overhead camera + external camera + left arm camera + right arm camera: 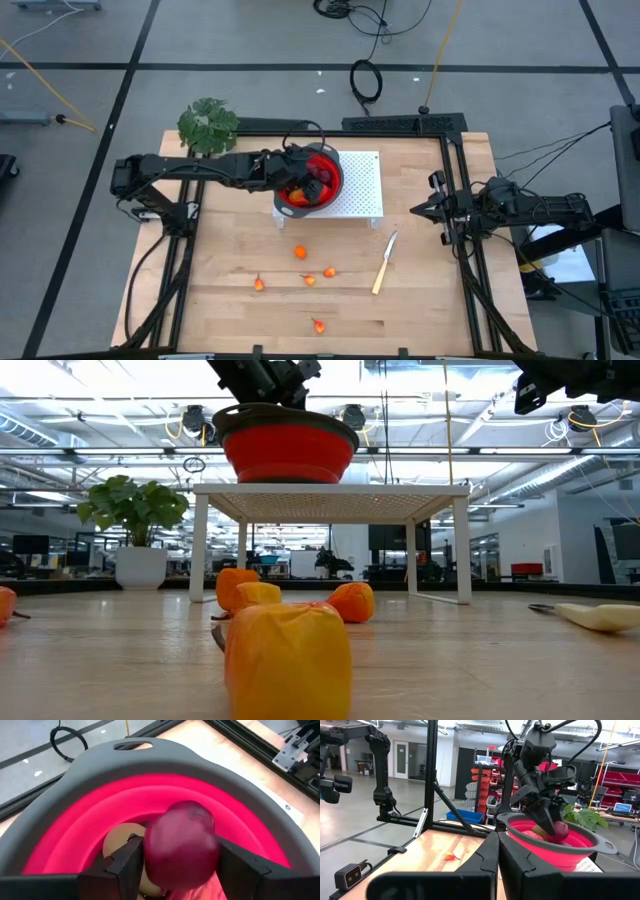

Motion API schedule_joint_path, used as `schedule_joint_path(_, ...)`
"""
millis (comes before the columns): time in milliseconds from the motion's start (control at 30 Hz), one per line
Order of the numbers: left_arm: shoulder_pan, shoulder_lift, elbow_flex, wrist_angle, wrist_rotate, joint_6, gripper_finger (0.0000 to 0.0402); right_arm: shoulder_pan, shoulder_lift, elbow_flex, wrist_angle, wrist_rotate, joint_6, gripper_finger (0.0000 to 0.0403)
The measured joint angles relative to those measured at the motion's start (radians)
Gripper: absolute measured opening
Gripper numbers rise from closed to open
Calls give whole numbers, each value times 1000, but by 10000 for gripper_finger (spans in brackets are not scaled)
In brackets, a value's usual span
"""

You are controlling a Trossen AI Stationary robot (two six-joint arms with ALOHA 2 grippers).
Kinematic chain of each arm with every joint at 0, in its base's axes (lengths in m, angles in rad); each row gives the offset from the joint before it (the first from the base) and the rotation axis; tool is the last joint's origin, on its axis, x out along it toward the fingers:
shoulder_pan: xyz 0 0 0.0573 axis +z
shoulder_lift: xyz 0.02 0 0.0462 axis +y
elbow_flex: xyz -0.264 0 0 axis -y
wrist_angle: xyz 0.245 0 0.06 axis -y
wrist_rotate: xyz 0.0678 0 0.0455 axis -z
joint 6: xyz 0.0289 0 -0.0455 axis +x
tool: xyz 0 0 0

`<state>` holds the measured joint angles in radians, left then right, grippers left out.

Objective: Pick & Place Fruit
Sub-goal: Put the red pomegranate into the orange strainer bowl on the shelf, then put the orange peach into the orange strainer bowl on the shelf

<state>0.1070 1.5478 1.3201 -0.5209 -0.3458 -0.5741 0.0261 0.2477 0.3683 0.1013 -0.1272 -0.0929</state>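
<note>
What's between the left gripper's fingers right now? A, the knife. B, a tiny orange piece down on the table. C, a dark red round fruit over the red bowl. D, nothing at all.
C: the left wrist view shows a dark red round fruit between the left gripper's fingers, just above the inside of the red bowl; the knife lies on the table.
</note>
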Motion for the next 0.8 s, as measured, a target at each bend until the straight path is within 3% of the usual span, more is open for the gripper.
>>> schedule_joint_path(333, 10, -29, 3, -3, 16, 57, 292, 0, 0, 0, 0, 0, 0, 0)
schedule_joint_path(467, 18, -86, 78, -43, 12, 49, 300, 0, 0, 0, 0, 0, 2, 0)
schedule_joint_path(633, -58, -132, 181, -119, 6, 16, 300, 0, 0, 0, 1, -1, 2, 0)
schedule_joint_path(800, -184, -143, 207, -140, 4, -98, 283, 0, 0, 0, 2, -4, 2, 0)
